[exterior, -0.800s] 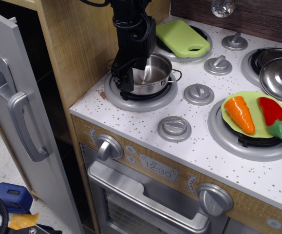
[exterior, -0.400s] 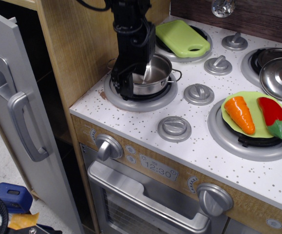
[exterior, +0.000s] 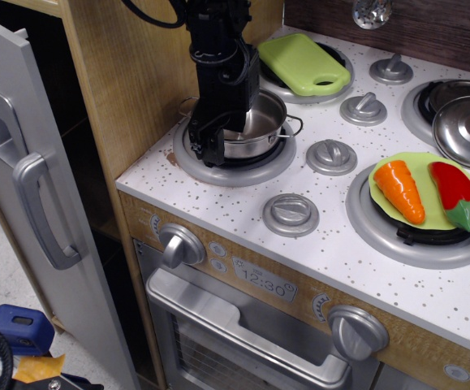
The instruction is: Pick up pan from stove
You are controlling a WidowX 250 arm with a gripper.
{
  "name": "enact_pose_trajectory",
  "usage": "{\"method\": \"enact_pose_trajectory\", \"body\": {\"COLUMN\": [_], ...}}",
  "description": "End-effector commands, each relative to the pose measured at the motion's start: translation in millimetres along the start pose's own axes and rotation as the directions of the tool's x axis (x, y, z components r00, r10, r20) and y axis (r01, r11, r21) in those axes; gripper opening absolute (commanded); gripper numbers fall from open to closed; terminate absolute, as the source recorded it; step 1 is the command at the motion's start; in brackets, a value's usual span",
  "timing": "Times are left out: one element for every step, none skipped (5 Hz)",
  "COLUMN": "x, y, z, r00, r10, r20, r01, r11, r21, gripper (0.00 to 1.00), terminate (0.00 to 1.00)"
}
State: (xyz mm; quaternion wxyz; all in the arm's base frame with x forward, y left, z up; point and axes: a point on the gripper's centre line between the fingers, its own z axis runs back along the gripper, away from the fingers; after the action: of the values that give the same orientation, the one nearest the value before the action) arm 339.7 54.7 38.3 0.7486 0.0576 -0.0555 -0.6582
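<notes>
The pan (exterior: 260,127), a small shiny steel pot with thin dark wire handles, sits on the front-left burner ring (exterior: 235,169) of the stove (exterior: 243,207). My black gripper (exterior: 222,140) comes down from above at the pan's left side. Its jaws are open and straddle the pan's left wall. The outer finger (exterior: 205,146) hangs outside the rim, close to the burner ring, and the other finger is inside the pan. The pan rests level on the burner.
A green cutting board (exterior: 303,63) lies on the back-left burner. A steel lid with a knob (exterior: 467,130) is at the back right. A green plate (exterior: 426,195) with a toy carrot and a red pepper sits on the front-right burner. Grey knobs (exterior: 330,156) stand between the burners. A wooden cabinet wall (exterior: 129,89) rises left of the pan.
My gripper has sunk a little lower around the pan's left wall. The pan has not moved.
</notes>
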Motion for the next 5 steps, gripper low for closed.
{"method": "enact_pose_trajectory", "body": {"x": [-8, -9, -8, -6, -5], "y": [4, 4, 5, 6, 7], "z": [-4, -4, 0, 11, 21], "r00": [0.999, 0.999, 1.000, 1.000, 1.000], "r10": [0.010, 0.012, 0.012, 0.004, -0.005], "r20": [0.034, 0.039, 0.025, 0.004, -0.009], "r01": [-0.011, -0.013, -0.012, -0.004, 0.005], "r11": [1.000, 1.000, 1.000, 0.999, 0.998], "r21": [0.014, 0.013, 0.024, 0.037, 0.058], "gripper": [0.00, 0.00, 0.00, 0.00, 0.00], "terminate": [0.00, 0.00, 0.00, 0.00, 0.00]}}
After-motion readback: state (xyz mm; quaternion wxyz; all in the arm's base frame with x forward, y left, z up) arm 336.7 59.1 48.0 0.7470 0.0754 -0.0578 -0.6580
